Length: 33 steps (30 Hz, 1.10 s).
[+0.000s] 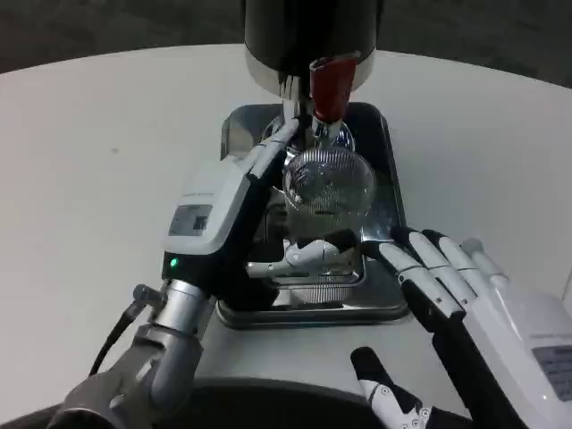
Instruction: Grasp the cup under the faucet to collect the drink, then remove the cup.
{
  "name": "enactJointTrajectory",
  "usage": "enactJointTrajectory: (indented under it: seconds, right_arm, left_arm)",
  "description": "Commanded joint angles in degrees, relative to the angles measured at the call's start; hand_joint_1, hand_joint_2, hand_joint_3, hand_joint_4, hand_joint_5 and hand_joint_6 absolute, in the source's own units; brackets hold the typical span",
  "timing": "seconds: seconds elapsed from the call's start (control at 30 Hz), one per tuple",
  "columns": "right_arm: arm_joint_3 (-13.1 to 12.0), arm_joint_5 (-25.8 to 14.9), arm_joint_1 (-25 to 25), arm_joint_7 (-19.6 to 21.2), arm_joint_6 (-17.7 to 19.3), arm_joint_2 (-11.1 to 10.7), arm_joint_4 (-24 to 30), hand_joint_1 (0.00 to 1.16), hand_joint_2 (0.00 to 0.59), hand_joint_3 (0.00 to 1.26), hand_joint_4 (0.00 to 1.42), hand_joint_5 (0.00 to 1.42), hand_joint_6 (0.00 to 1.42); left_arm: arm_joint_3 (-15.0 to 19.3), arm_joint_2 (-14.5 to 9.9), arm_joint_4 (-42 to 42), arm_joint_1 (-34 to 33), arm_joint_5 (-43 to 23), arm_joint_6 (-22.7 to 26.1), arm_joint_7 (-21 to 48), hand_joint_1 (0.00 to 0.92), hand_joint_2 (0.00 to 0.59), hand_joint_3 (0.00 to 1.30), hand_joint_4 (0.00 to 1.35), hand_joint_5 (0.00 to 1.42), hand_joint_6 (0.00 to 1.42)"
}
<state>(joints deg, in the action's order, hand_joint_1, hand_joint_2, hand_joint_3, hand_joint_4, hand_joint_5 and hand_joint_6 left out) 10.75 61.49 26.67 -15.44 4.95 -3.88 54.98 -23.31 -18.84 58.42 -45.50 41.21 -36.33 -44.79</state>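
Note:
A clear ribbed cup (328, 183) stands on a metal drip tray (386, 309) directly under the faucet (320, 125) of a dark dispenser (308, 36) with a red tap lever (328, 85). My left hand (219, 210) comes in from the left and is opening round the cup: its fingers (273, 147) curve round the far left side and the thumb lies across the near side. I cannot tell whether liquid is in the cup. My right hand (465, 295) hovers at the tray's near right corner, fingers stretched out and apart, holding nothing.
The dispenser's body rises at the back of the round white table (98, 143). The tray's raised rim runs round the cup. A black cable (116, 326) hangs off my left forearm. Bare tabletop lies to the left and the far right.

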Motion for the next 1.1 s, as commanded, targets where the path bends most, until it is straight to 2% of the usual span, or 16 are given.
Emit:
enactJointTrajectory:
  seconds: [0.03, 0.13, 0.27, 0.33, 0.4, 0.53, 0.63, 0.73, 0.8, 0.93, 1.0, 1.1]
  right_arm:
    - [-0.1, -0.4, 0.8, -0.3, 0.0, 0.2, 1.2, 0.46, 0.458, 0.14, 0.05, 0.04, 0.01]
    - [-0.2, -0.4, 0.9, -0.3, 0.0, 0.2, 1.3, 0.45, 0.461, 0.14, 0.05, 0.04, 0.02]
    - [-0.7, -0.5, 1.6, -0.1, 0.2, -0.3, 0.9, 0.45, 0.462, 0.14, 0.05, 0.04, 0.02]
    - [-0.8, -0.6, 1.8, 0.1, 0.4, -0.5, 0.5, 0.45, 0.463, 0.14, 0.05, 0.04, 0.02]
    - [-0.8, -0.7, 1.8, 0.3, 0.5, -0.7, 0.0, 0.45, 0.463, 0.14, 0.05, 0.04, 0.02]
    - [-0.7, -0.5, 1.2, 0.6, 0.7, -1.3, -1.4, 0.45, 0.463, 0.14, 0.05, 0.04, 0.02]
    - [-0.6, -0.5, 0.8, 0.8, 0.9, -1.7, -2.2, 0.44, 0.464, 0.14, 0.05, 0.04, 0.02]
    - [-0.3, 0.0, 0.3, 1.3, 1.5, -2.3, -3.0, 0.44, 0.464, 0.14, 0.05, 0.04, 0.02]
    - [-0.1, 0.5, 0.1, 1.9, 2.1, -2.8, -3.5, 0.44, 0.464, 0.14, 0.05, 0.04, 0.02]
    - [0.9, 2.5, 0.4, 4.1, 4.4, -4.6, -5.0, 0.44, 0.464, 0.13, 0.04, 0.00, 0.00]
    - [1.1, 2.6, 0.5, 4.5, 4.8, -5.0, -5.5, 0.44, 0.464, 0.12, 0.03, 0.00, 0.00]
    - [1.2, 2.4, 0.5, 4.7, 4.8, -5.1, -5.8, 0.44, 0.464, 0.12, 0.02, 0.00, 0.00]
  left_arm:
    - [1.2, -0.9, -2.4, 3.1, -1.4, -1.0, 0.4, 0.142, 0.030, 0.07, 0.12, 0.47, 0.28]
    - [3.1, -1.9, -5.7, 6.2, -3.2, -2.0, 0.9, 0.057, 0.008, 0.07, 0.10, 0.46, 0.26]
    - [6.9, -3.8, -12.8, 12.2, -6.6, -3.0, 2.5, 0.001, 0.000, 0.07, 0.10, 0.44, 0.23]
    - [8.7, -5.3, -17.1, 14.9, -6.8, -3.1, 2.8, 0.000, 0.017, 0.07, 0.10, 0.43, 0.23]
    - [10.4, -6.5, -21.5, 17.4, -7.4, -2.9, 4.0, 0.000, 0.058, 0.07, 0.09, 0.40, 0.20]
    - [15.2, -8.2, -29.9, 22.2, -14.6, -5.3, 10.3, 0.000, 0.104, 0.06, 0.05, 0.32, 0.16]
    - [18.4, -9.4, -35.9, 24.6, -21.7, -6.9, 17.5, 0.000, 0.122, 0.03, 0.02, 0.26, 0.16]
    - [20.3, -11.0, -40.5, 25.8, -31.0, -7.8, 27.2, 0.000, 0.144, 0.00, 0.00, 0.18, 0.13]
    - [21.5, -11.7, -43.0, 26.4, -34.7, -7.7, 31.9, 0.000, 0.152, 0.00, 0.00, 0.13, 0.11]
    - [23.4, -13.6, -49.7, 26.6, -46.7, -5.1, 43.7, 0.000, 0.157, 0.00, 0.00, 0.10, 0.09]
    - [23.8, -14.0, -51.2, 25.3, -53.4, -2.7, 50.5, 0.000, 0.160, 0.00, 0.00, 0.10, 0.09]
    - [25.2, -14.9, -51.9, 22.4, -59.5, -0.1, 58.7, 0.000, 0.163, 0.00, 0.00, 0.10, 0.09]
